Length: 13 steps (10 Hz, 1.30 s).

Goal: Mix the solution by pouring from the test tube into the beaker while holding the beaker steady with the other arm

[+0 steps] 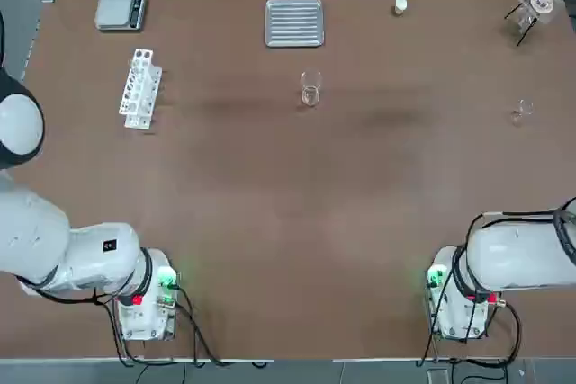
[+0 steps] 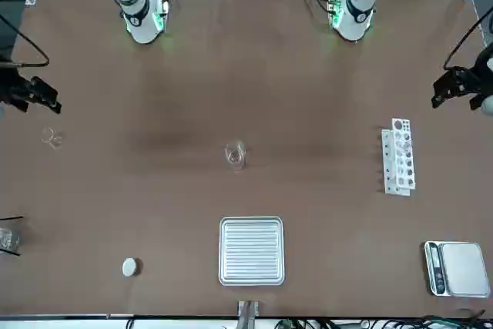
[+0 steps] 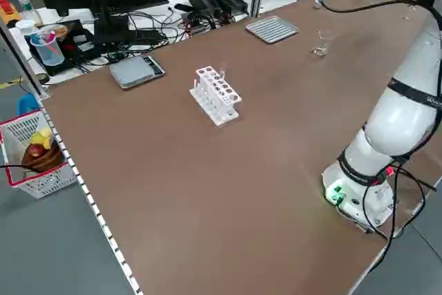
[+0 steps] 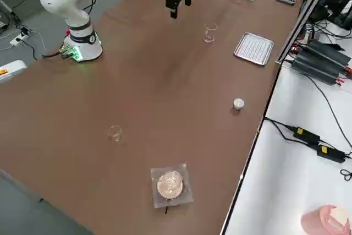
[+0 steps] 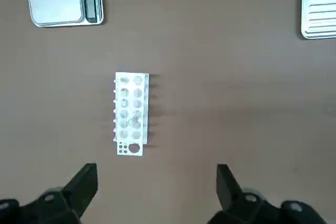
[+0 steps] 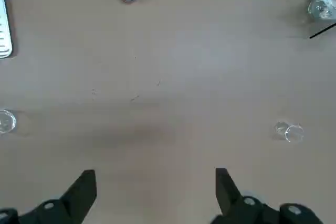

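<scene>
The brown bench is bare across its middle and lower part in the top view; every loose thing sits in the upper half or along the far edge, so there is wide open room between the two arm bases and the beaker.

One beaker stands upright just above centre in the top view, alone, well apart from everything else. One white rack lies at upper left, its long axis running up and down the frame, slightly tilted. In the left wrist view one test tube shows in a hole of the rack, upright, mouth up, so its long axis points at the camera. One scale sits at the far left edge, one ridged metal tray at the far edge above the beaker, one small white cap to its right, one flask on a stand in the upper right corner, and one tiny glass vessel near the right edge.

Two arms are up off the bench. The left tool hovers high over the rack, fingers wide apart and empty. The right tool hovers above the bare right side, fingers also wide apart and empty.
</scene>
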Motion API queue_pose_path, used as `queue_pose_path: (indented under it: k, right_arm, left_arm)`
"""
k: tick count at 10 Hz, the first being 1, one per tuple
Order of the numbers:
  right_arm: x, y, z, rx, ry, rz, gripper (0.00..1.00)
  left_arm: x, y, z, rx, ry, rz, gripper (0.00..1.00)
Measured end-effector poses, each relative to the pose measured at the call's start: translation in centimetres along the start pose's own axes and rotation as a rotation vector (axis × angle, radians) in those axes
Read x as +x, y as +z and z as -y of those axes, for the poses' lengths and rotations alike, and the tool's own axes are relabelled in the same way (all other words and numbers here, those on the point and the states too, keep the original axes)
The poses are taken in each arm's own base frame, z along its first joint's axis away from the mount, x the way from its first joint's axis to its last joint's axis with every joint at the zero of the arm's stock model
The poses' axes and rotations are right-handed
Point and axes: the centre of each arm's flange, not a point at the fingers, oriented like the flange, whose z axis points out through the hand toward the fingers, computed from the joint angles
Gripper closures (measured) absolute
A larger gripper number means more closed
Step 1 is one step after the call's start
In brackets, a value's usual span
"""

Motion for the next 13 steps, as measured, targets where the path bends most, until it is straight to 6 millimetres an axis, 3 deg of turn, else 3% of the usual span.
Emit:
queue_pose_path:
  k: [4, 7, 9, 12, 13]
  right_arm:
    - [0.0, 0.0, 0.0, 0.000, 0.000, 0.000, 0.00]
    - [0.0, 0.0, 0.0, 0.000, 0.000, 0.000, 0.00]
    - [0.0, 0.0, 0.1, 0.000, -0.002, 0.003, 0.00]
    - [-0.2, 0.0, 1.6, 0.001, -0.093, 0.008, 0.00]
    - [-0.2, 0.0, 2.5, 0.003, -0.135, 0.008, 0.00]
  left_arm:
    - [0.1, 0.2, 0.3, 0.000, 0.008, 0.003, 0.00]
    - [0.5, 1.1, 1.3, -0.004, 0.192, 0.017, 0.00]
    - [1.3, 2.8, 5.0, -0.033, 0.296, 0.014, 0.00]
    - [1.2, 5.8, 13.5, -0.250, 0.411, -0.058, 0.00]
    - [1.1, 6.8, 15.5, -0.287, 0.485, -0.083, 0.00]
